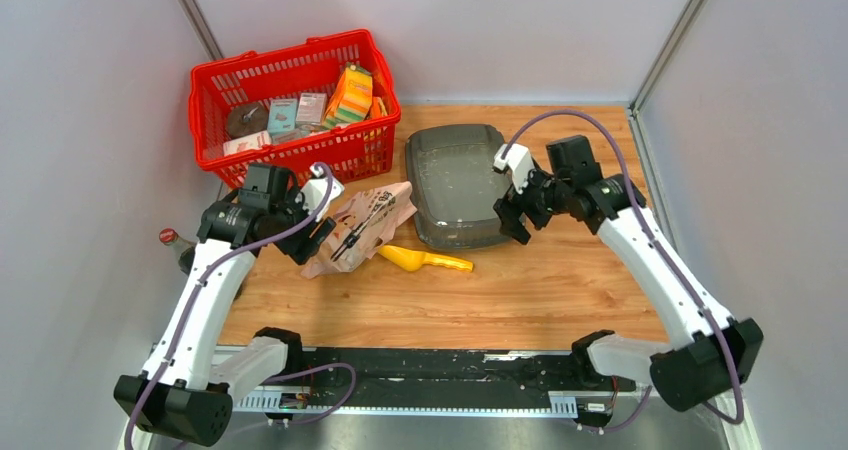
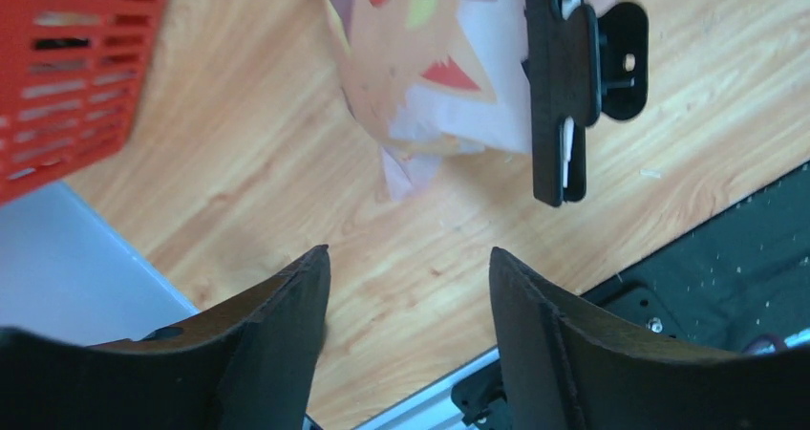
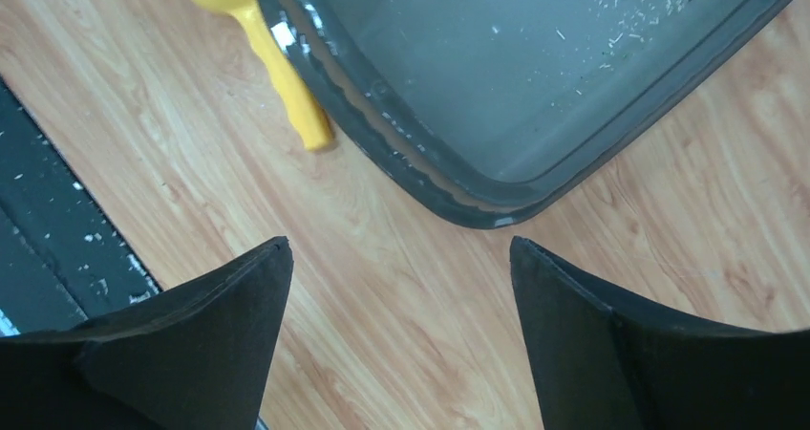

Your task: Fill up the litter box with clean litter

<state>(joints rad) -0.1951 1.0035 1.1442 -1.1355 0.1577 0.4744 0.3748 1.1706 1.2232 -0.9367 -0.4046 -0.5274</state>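
The litter box (image 1: 455, 185) is a dark grey tray in the middle of the table, holding only a few pale specks; its near corner shows in the right wrist view (image 3: 535, 76). No heap of clean litter is in view. A beige paper bag with a cartoon cat (image 1: 365, 225) lies left of the box, shut with a black clip (image 2: 564, 86). A yellow scoop (image 1: 425, 260) lies in front of the box. My left gripper (image 1: 316, 238) is open and empty, just left of the bag (image 2: 420, 76). My right gripper (image 1: 515, 222) is open and empty over the box's near right corner.
A red mesh basket (image 1: 290, 110) with several packs stands at the back left. A bottle with a red cap (image 1: 172, 240) stands off the table's left edge. A black rail (image 1: 420, 370) runs along the near edge. Grey walls close in both sides.
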